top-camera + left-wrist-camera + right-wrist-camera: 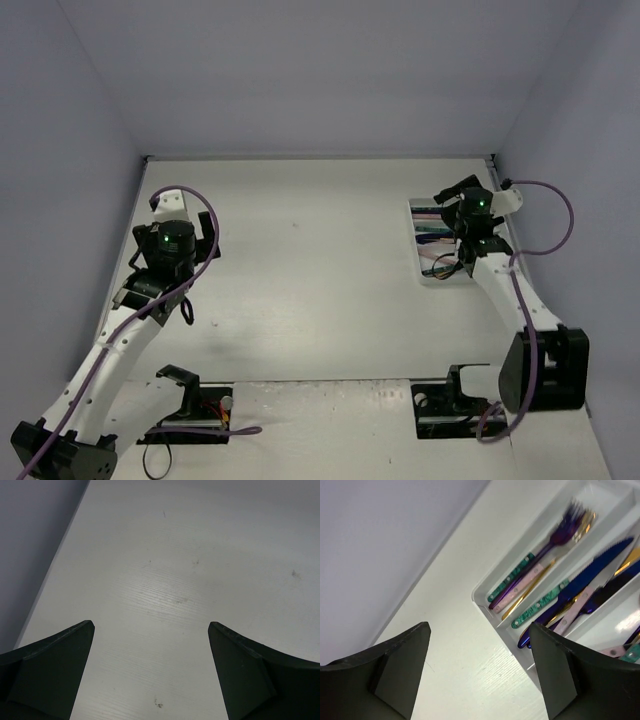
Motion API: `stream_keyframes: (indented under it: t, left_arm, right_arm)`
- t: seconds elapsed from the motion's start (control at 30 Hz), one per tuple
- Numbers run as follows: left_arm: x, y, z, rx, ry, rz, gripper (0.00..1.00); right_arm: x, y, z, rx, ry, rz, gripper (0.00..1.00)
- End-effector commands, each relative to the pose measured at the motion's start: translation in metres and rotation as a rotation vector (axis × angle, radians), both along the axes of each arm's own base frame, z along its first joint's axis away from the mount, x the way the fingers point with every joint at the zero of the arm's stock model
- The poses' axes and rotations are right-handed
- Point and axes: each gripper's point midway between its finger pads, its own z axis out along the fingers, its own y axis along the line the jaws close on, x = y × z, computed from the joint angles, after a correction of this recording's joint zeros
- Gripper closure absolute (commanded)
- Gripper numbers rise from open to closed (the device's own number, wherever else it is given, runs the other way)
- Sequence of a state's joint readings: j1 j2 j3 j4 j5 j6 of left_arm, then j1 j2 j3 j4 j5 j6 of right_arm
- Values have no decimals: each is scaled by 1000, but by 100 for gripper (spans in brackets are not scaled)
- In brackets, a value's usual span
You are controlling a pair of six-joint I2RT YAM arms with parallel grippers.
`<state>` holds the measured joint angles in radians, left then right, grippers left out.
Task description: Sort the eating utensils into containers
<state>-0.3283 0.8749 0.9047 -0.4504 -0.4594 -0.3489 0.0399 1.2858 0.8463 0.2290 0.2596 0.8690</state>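
The left fingers point(185, 215) and right fingers point(452, 200) are open and empty. Lift the right ones straight up, clear of the tray point(522, 550).

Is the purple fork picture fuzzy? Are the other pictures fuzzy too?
Right wrist view: purple fork and the other utensils in the tray are blurred. Left wrist view: table grain looks crisp. Top view: soft, even light, no glare.

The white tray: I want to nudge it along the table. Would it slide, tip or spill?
The tray is low and wide, so it would probably slide rather than tip. The table looks smooth, so drag is likely small. The utensils lie loose in its compartments and may shift or rattle, adding some weight.
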Motion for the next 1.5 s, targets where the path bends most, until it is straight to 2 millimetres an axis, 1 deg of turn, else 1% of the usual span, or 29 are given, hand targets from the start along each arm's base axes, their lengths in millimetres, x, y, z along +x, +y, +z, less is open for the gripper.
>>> stream_keyframes:
  t: [0.0,0.03,0.1,0.13,0.2,0.23,0.3,0.37,0.43,0.5,0.53,0.63,0.8,1.0,1.13,1.47]
  left_arm:
    - [8,-2,20,-14,-75,-15,3]
    - [8,-2,21,-12,-77,-18,3]
    - [7,-3,22,-11,-82,-31,3]
    - [6,-3,22,-9,-80,-35,3]
    - [1,-3,23,-4,-84,-49,3]
    - [-2,-2,24,2,-82,-57,3]
    - [-9,0,29,15,-92,-66,3]
    - [-18,4,36,20,-120,-67,3]
    - [-26,8,40,30,-136,-70,3]
    - [-34,12,44,34,-163,-72,3]
    - [-36,13,43,40,-164,-73,3]
    - [-43,15,40,46,-170,-77,3]
    - [-54,19,37,46,-174,-74,3]
    - [-63,22,27,38,-173,-70,3]
    - [-62,25,17,42,-177,-53,3]
    - [-61,27,16,44,-173,-35,3]
  right_arm:
    - [-34,-2,67,-300,-61,178,15]
    - [-47,-1,78,-318,-82,190,13]
    - [-65,0,86,-341,-102,202,6]
    - [-81,0,97,-349,-134,204,4]
    - [-100,-1,102,-378,-144,216,0]
    - [-112,-1,107,-386,-152,223,0]
    - [-129,0,112,-420,-156,249,0]
    - [-143,3,121,-447,-167,272,0]
    - [-157,6,122,-473,-162,300,0]
    - [-168,6,122,-491,-163,309,0]
    - [-172,5,119,-494,-160,309,0]
    - [-186,4,120,-504,-193,303,0]
    - [-199,4,130,-511,-256,294,0]
    - [-201,9,132,-519,-274,319,0]
    - [-200,9,127,-515,-268,320,0]
    - [-200,10,125,-512,-264,319,2]
